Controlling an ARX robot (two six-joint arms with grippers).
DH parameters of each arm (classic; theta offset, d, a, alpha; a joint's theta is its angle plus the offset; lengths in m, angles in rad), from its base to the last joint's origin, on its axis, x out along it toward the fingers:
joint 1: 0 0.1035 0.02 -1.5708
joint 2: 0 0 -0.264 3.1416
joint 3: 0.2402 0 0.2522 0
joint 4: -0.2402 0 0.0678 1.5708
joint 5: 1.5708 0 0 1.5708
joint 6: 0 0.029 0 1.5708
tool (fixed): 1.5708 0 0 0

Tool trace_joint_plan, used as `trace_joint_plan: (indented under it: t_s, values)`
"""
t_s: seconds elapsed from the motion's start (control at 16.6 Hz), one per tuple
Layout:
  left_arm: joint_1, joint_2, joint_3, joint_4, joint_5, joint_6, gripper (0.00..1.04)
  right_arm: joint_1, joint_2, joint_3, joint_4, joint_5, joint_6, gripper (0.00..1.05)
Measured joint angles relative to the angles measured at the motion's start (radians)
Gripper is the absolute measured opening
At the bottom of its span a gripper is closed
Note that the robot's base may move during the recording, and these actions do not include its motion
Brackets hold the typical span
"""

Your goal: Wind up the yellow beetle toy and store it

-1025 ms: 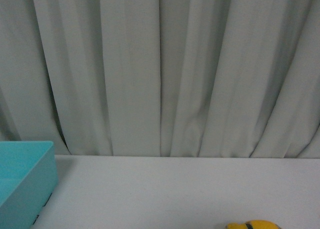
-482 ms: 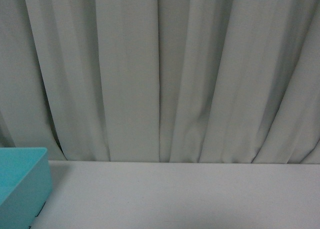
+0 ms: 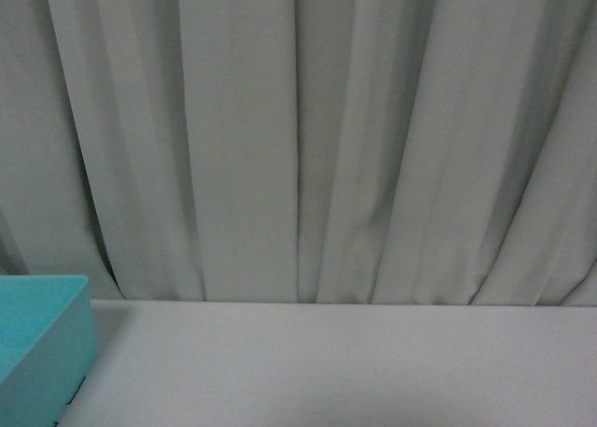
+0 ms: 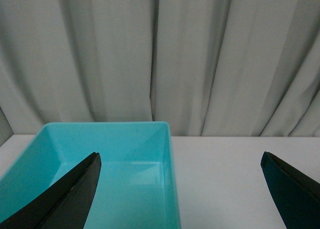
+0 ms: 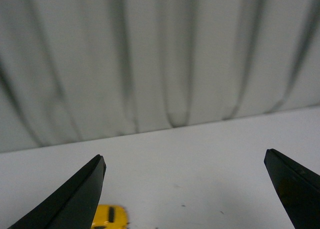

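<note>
Two pincers, both spread wide and empty. My right pincer (image 5: 185,156) hangs over the bench (image 5: 210,189) with the beetle (image 5: 111,216) close by one finger; my left pincer (image 4: 180,159) faces the bin (image 4: 107,139). Grasping has not begun, I judge: next, lower and centre on the beetle.

yellow beetle toy (image 5: 110,217): gone from the front view, where a second ago its roof peeks in at the lower edge, well to the right of the teal bin (image 3: 42,352); now only the right wrist view shows it.
teal bin: less of it shows in the front view than a second ago, and its top rim sits lower in the picture.
table (image 3: 326,362): its far edge, right of the teal bin, sits lower in the front view.
curtain (image 3: 298,138): fills more of the front view above the teal bin.
</note>
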Motion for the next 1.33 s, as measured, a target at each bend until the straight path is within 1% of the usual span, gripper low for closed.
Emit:
trace_joint_plan:
  t_s: [0.06,0.12,0.18,0.24,0.3,0.36,0.42,0.48,0.54,0.6,0.66,0.72,0.84,0.9,0.96,1.03,1.09,1.15,1.21,1.27,1.33]
  values:
    - [0.000,0.000,0.000,0.001,0.003,0.000,0.98,-0.082,0.079,0.003,0.076,0.098,0.024,0.98]
    - [0.001,0.000,0.000,0.001,-0.001,0.000,0.98,-0.222,0.168,0.012,0.189,0.089,0.031,0.98]
    - [0.000,0.000,0.000,0.000,0.001,0.000,0.98,-0.340,0.305,0.039,0.363,-0.021,0.024,0.98]
    - [0.000,0.000,0.000,0.001,0.001,0.000,0.98,-0.396,0.425,0.074,0.481,-0.120,0.011,0.98]
    - [0.000,0.000,0.000,0.000,0.001,0.000,0.98,-0.456,0.593,0.127,0.639,-0.248,-0.001,0.98]
    - [0.000,0.000,0.000,0.000,-0.002,0.000,0.98,-0.497,0.747,0.186,0.757,-0.359,-0.007,0.98]
    - [0.000,0.000,0.000,0.000,0.000,0.000,0.98,-0.516,0.886,0.256,0.821,-0.466,-0.019,0.98]
    - [0.000,0.000,0.000,0.000,0.001,0.000,0.98,-0.520,0.972,0.306,0.858,-0.537,-0.033,0.98]
    - [0.000,0.000,0.000,0.000,0.001,0.000,0.98,-0.517,1.041,0.366,0.839,-0.614,-0.053,0.98]
    - [0.000,0.000,0.000,0.000,0.001,0.000,0.98,-0.504,1.093,0.410,0.841,-0.667,-0.075,0.98]
    - [0.000,0.000,0.000,0.000,0.001,0.000,0.98,-0.472,1.162,0.492,0.778,-0.778,-0.127,0.98]
    - [0.000,0.000,0.000,0.000,0.000,0.000,0.98,-0.443,1.206,0.548,0.723,-0.852,-0.178,0.98]
    - [0.000,0.000,0.000,0.000,0.001,0.000,0.98,-0.388,1.275,0.640,0.559,-0.981,-0.303,0.98]
    - [0.000,0.000,0.000,0.000,0.001,0.000,0.98,-0.356,1.308,0.682,0.443,-1.043,-0.393,0.98]
    - [0.000,0.000,0.000,0.000,0.001,0.000,0.98,-0.320,1.353,0.740,0.247,-1.108,-0.546,0.98]
    - [0.000,0.000,0.000,0.000,0.001,0.000,0.98,-0.300,1.388,0.779,0.103,-1.123,-0.667,0.98]
    - [0.000,0.000,0.000,0.000,0.000,0.000,0.98,-0.288,1.444,0.829,-0.096,-1.117,-0.851,0.98]
    - [0.000,0.000,0.000,0.000,0.000,0.000,0.98,-0.282,1.505,0.864,-0.275,-1.078,-1.040,0.98]
    - [0.000,0.000,0.000,0.000,0.000,0.000,0.98,-0.281,1.568,0.889,-0.422,-1.027,-1.225,0.98]
    - [0.000,0.000,0.000,0.000,0.001,0.000,0.98,-0.272,1.626,0.906,-0.520,-0.972,-1.393,0.98]
    - [0.000,0.000,0.000,0.000,0.001,0.000,0.98,-0.268,1.642,0.912,-0.542,-0.958,-1.437,0.98]
